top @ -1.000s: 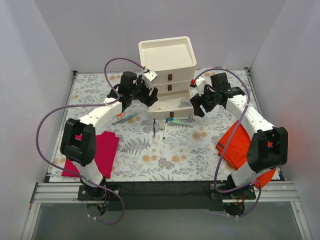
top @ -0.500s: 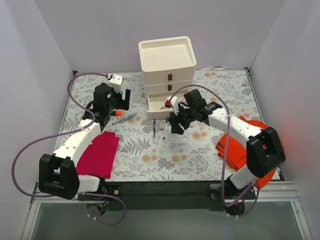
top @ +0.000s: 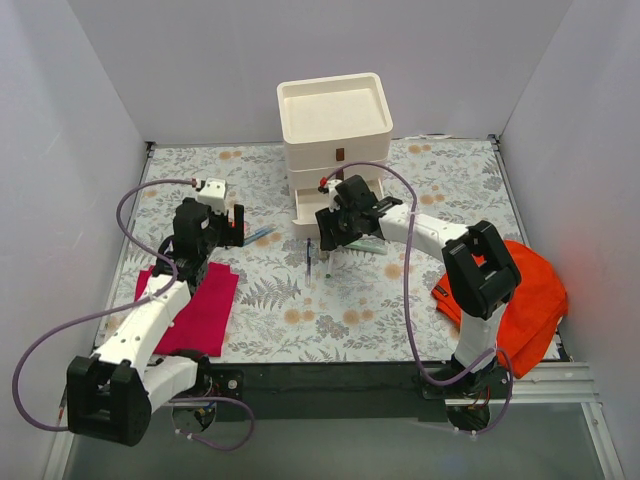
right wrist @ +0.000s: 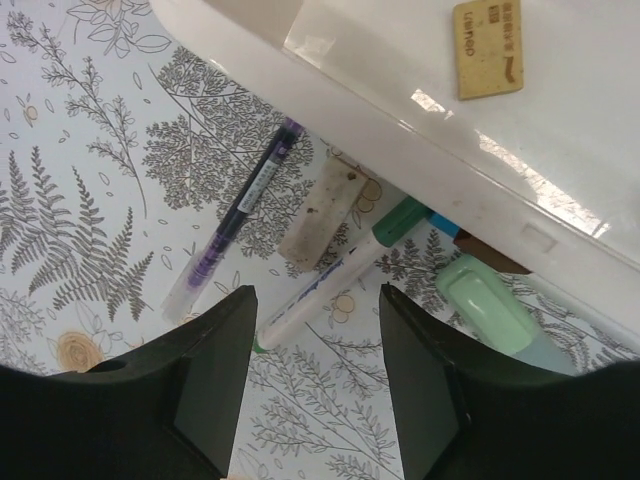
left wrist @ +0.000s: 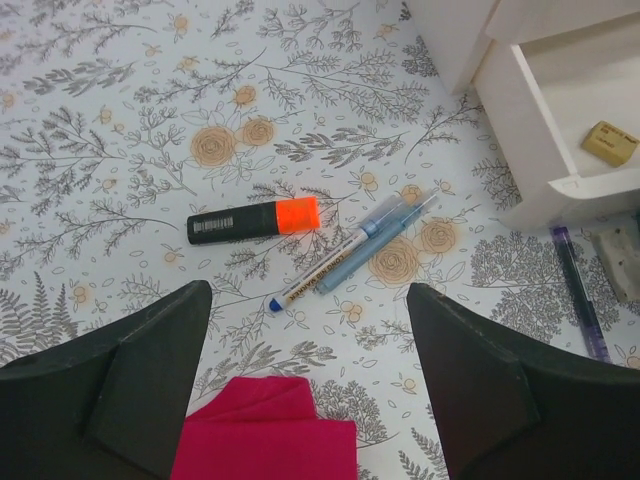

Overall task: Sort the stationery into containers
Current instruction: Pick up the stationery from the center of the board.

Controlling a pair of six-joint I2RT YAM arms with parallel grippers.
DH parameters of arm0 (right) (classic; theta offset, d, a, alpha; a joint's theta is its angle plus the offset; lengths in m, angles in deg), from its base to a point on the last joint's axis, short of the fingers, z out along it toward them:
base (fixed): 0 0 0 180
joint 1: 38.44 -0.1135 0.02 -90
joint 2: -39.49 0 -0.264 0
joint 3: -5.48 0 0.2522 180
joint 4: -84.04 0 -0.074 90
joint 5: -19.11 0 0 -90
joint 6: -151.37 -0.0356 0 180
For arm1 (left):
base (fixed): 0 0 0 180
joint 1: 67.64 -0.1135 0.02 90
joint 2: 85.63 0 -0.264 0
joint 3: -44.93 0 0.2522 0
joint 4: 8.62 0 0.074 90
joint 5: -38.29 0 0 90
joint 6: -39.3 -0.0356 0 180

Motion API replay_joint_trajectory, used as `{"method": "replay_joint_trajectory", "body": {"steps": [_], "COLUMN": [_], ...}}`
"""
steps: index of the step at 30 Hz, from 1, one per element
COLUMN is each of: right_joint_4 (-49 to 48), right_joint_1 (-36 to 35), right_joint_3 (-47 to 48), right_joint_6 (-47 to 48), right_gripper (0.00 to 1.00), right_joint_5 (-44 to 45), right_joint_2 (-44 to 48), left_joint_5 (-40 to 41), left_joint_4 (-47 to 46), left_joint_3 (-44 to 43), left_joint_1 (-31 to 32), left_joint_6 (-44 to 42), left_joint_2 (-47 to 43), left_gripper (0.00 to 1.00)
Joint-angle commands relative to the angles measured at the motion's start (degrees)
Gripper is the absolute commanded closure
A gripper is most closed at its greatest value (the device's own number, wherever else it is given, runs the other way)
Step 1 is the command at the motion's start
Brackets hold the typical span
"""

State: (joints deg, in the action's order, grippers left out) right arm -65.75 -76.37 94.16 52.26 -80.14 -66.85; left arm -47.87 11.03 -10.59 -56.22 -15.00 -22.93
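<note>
The cream stacked drawers (top: 335,130) stand at the back with a tray on top. The bottom drawer (left wrist: 560,110) is pulled open and holds a tan block (right wrist: 487,45). My left gripper (top: 226,225) is open above an orange-capped dark marker (left wrist: 255,220), a white blue-tipped marker (left wrist: 320,270) and a light blue pen (left wrist: 385,240). My right gripper (top: 330,238) is open over a white green-capped marker (right wrist: 340,280). Beside this marker lie a purple pen (right wrist: 235,215), a dirty white block (right wrist: 320,215) and a pale green highlighter (right wrist: 480,300).
A magenta cloth (top: 200,305) lies near left, just below my left gripper. An orange cloth (top: 510,290) lies at the right, under the right arm. The open drawer's front edge (right wrist: 400,130) overhangs the pens by my right gripper. White walls enclose the table.
My left arm has drawn back from the drawers to the left-hand pens. My right arm has swung left, down to the pens before the open drawer.
</note>
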Motion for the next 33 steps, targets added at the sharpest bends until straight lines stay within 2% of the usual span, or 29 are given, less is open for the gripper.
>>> {"method": "replay_joint_trajectory", "body": {"steps": [1,5,12,17,29,33], "right_joint_4": [-0.98,0.16,2.89,3.5,3.68,3.94], "right_joint_1": [-1.97,-2.32,-2.32,-2.5,-5.48,-6.19], "right_joint_3": [4.1,5.5,6.91,7.18,6.74,6.65], "right_joint_6": [-4.79,-4.78,-8.38,-9.09,-9.35,-8.92], "right_gripper": [0.4,0.45,0.48,0.52,0.53,0.53], "right_joint_5": [1.87,0.91,5.73,5.83,8.99,14.78], "right_joint_2": [-1.23,-3.68,-6.15,-7.03,-8.18,-6.77], "left_joint_5": [0.82,1.17,1.79,1.96,1.61,1.26], "left_joint_4": [-1.76,-1.76,-2.2,-2.99,-5.36,-5.45], "left_joint_3": [4.13,5.46,4.84,4.93,7.92,8.8], "left_joint_1": [1.5,1.94,2.03,2.11,3.26,3.43], "left_joint_6": [-3.62,-2.75,-2.22,-2.92,-3.18,-3.27], "left_joint_2": [-6.61,-8.91,-9.61,-9.26,-10.57,-11.72], "left_gripper": [0.2,0.2,0.2,0.2,0.19,0.19]}}
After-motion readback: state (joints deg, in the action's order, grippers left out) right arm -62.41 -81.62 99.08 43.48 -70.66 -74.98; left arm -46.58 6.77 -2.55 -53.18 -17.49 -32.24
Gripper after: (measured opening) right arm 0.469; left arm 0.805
